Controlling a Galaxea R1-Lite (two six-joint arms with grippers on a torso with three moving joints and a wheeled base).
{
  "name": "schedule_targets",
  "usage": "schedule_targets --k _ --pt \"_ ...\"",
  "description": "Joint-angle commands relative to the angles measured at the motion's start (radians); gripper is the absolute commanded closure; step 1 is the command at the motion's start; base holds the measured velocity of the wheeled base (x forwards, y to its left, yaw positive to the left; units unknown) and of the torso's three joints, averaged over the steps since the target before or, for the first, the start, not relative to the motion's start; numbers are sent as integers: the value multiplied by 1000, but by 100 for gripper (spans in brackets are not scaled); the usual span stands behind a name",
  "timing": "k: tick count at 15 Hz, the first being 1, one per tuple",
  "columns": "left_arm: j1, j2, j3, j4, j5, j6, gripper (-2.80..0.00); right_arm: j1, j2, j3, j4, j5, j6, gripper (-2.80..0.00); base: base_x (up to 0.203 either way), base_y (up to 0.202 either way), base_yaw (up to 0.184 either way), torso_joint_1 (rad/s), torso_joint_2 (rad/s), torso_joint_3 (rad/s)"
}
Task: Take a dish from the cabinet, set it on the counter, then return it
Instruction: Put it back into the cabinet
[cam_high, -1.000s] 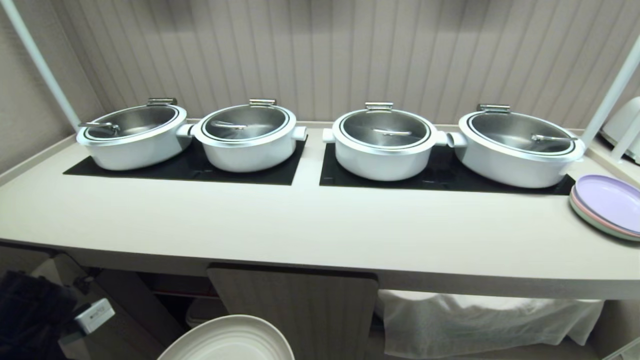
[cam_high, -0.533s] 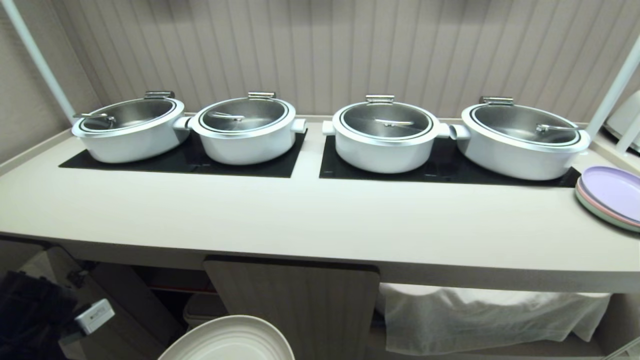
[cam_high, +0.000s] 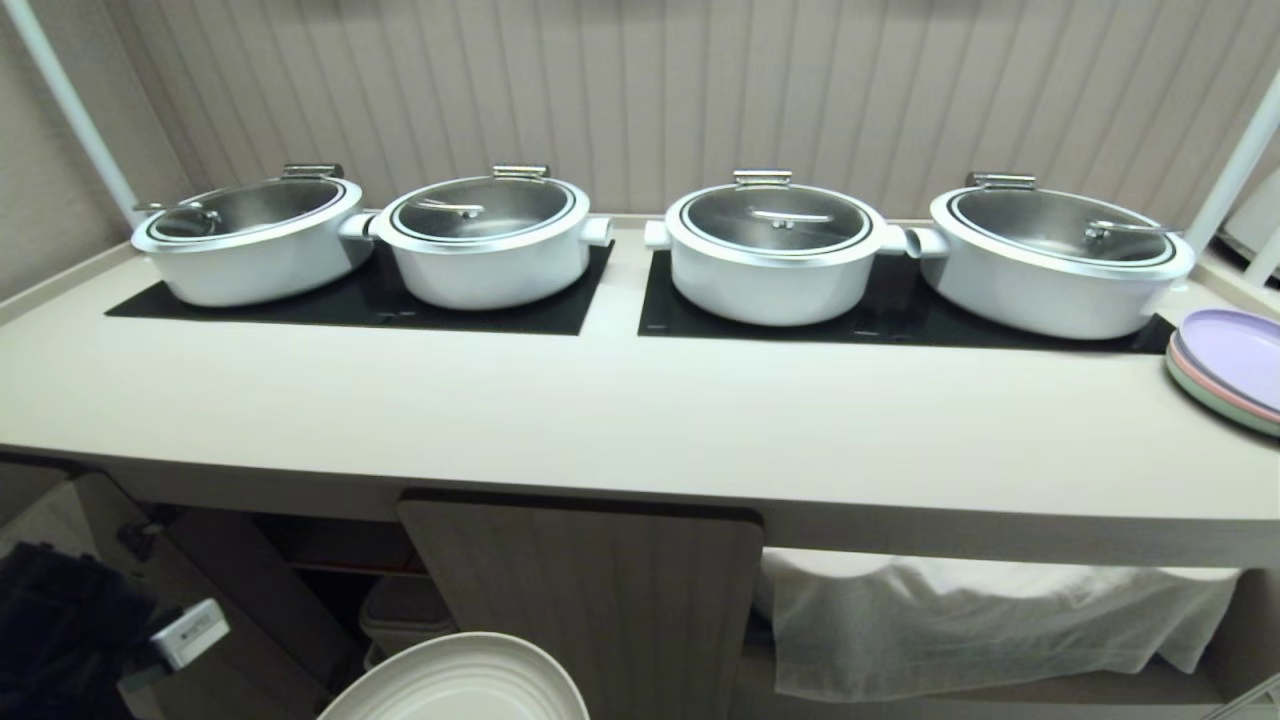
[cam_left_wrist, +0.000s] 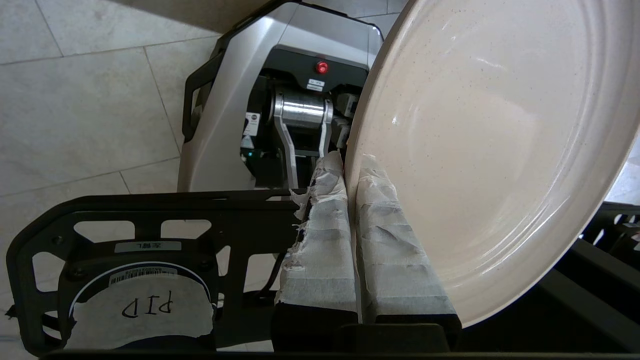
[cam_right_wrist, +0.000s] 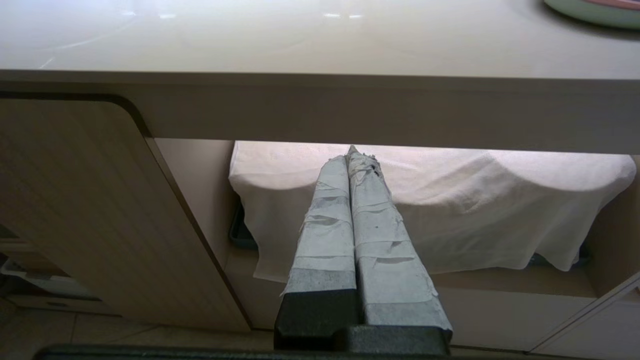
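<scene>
The cream dish (cam_high: 455, 680) shows at the bottom edge of the head view, below the front of the counter (cam_high: 640, 420). My left gripper (cam_left_wrist: 350, 160) is shut on its rim, one taped finger on each face, and the dish (cam_left_wrist: 490, 125) stands tilted on edge over the floor. The cabinet (cam_high: 580, 590) has its middle fluted door closed, while the compartment to its left stands open. My right gripper (cam_right_wrist: 352, 152) is shut and empty, parked low in front of the cabinet (cam_right_wrist: 90, 200) and under the counter (cam_right_wrist: 320, 40).
Several white lidded pots (cam_high: 770, 250) sit on black panels at the back of the counter. Stacked lilac and pastel plates (cam_high: 1230, 365) lie at its right end. A white cloth (cam_high: 980, 620) hangs in the right compartment. The robot's base (cam_left_wrist: 280, 100) is beneath the dish.
The whole head view has shifted: counter and pots sit higher in the picture and more of the cabinet shows, so the camera has moved. The dish keeps its place in view.
</scene>
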Motion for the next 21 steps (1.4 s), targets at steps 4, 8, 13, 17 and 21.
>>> schedule_targets --k 4,8,13,17,21 --pt "0 3 -3 2 -1 -2 0 0 1 -1 0 0 3 0 0 0 0 -162 343 178" --pt "0 3 -3 2 -1 -2 0 0 1 1 0 0 4 0 0 0 0 -178 378 196" --pt "0 0 -3 2 1 -2 0 0 1 -1 0 0 5 0 0 0 0 -254 532 281" --pt "0 -2 -4 2 1 -2 0 0 1 -1 0 0 5 0 0 0 0 -247 537 286" --pt "0 -9 -3 2 1 -2 0 0 1 0 0 0 5 0 0 0 0 -236 505 277"
